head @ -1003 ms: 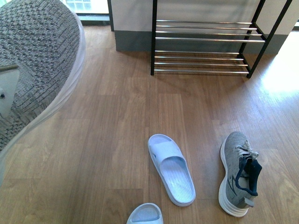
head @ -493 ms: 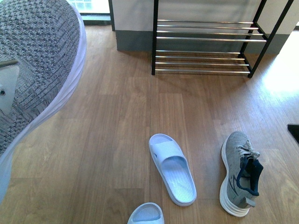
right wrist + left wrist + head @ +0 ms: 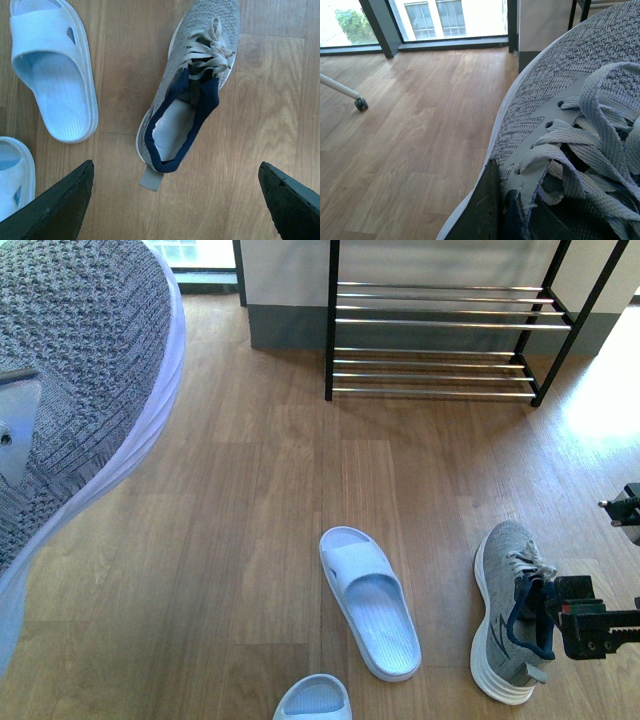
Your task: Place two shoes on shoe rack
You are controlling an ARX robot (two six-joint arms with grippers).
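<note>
Holds a grey sneaker [image 3: 80, 360] clamped in the raised left gripper [image 3: 501, 212] and spreads the right gripper [image 3: 175, 167] wide apart, low on the right, facing the floor.

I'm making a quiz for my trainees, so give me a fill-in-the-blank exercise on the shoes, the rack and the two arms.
1. The left gripper holds one grey sneaker up off the ____.
2. The other grey sneaker lies below the right gripper, whose fingers stand ____.
3. The shoe rack carries ____ shoes on its visible bars.
4. The pale slides beside it number ____.
Missing words: floor; open; no; two.
</note>
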